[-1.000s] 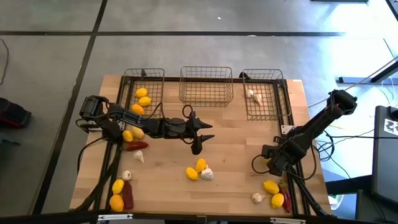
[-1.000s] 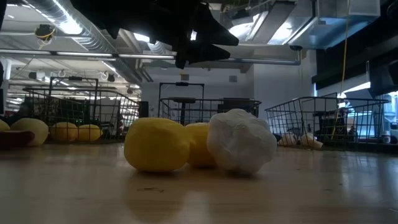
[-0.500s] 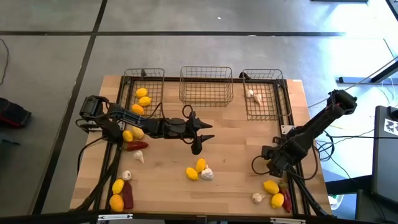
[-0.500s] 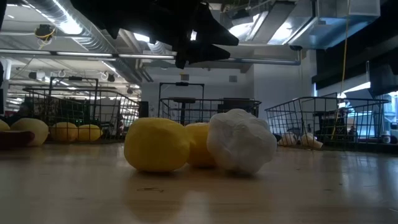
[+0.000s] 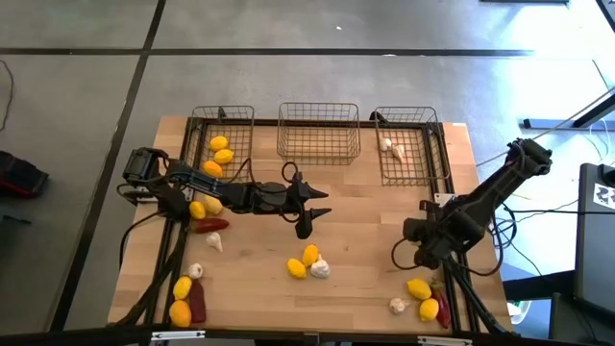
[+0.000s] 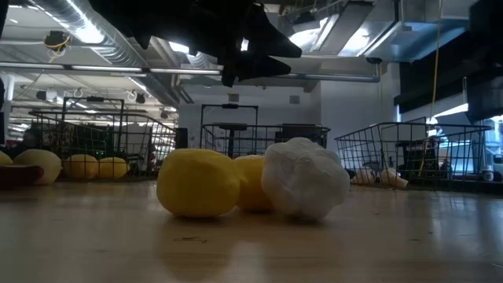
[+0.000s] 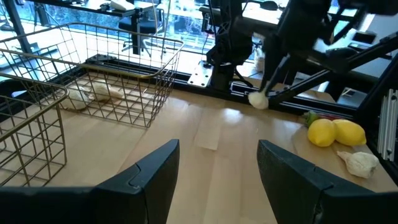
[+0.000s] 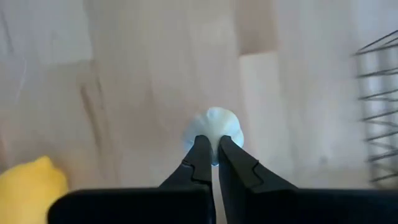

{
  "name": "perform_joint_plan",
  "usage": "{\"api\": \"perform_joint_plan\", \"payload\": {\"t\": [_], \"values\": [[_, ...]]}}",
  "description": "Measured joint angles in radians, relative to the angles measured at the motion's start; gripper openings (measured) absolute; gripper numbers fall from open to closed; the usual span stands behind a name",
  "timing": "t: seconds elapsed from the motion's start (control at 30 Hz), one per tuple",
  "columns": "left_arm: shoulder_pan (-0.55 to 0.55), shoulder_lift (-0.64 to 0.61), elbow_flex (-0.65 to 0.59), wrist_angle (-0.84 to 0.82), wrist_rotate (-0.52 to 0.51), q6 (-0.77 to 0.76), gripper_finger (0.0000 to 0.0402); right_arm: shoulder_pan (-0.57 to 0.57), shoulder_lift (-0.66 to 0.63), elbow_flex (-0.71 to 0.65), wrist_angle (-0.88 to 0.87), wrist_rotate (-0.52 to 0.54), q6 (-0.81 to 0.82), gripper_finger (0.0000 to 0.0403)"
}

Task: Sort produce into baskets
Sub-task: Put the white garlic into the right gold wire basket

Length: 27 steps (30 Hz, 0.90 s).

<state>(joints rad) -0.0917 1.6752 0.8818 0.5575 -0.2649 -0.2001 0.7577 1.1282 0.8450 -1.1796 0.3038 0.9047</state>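
A small whitish, rounded garlic bulb [image 8: 212,130] is pinched between the right gripper's [image 8: 210,154] jaws, lifted off the pale wooden bench [image 5: 365,211] toward 4 o'clock. The left wrist view alone shows that bulb hanging clear of the boards; from overhead the arm hides it. The left gripper [image 5: 306,211], jaws apart and empty, hangs mid-bench, at 12 o'clock from two yellow lemons [image 5: 305,262] touching a second garlic bulb [image 5: 319,269]
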Motion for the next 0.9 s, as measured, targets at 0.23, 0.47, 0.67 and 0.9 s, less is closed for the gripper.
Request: {"api": "perform_joint_plan", "payload": {"t": [0.23,0.47,0.67,0.9], "values": [[0.000,0.000,0.000,0.000,0.000,0.000,0.0212,-0.106,-0.024,0.062,-0.027,0.108,-0.101,0.0009],[0.000,0.000,0.000,0.000,0.000,-0.001,0.0212,-0.280,-0.068,0.068,-0.027,0.143,-0.227,0.0010],[0.000,0.000,0.000,0.000,0.000,-0.004,0.0212,-0.437,-0.109,0.068,-0.007,0.160,-0.341,0.0010],[0.000,0.000,0.000,0.000,0.000,-0.003,0.0212,-0.595,-0.153,0.068,0.069,0.184,-0.470,0.0010]]}}
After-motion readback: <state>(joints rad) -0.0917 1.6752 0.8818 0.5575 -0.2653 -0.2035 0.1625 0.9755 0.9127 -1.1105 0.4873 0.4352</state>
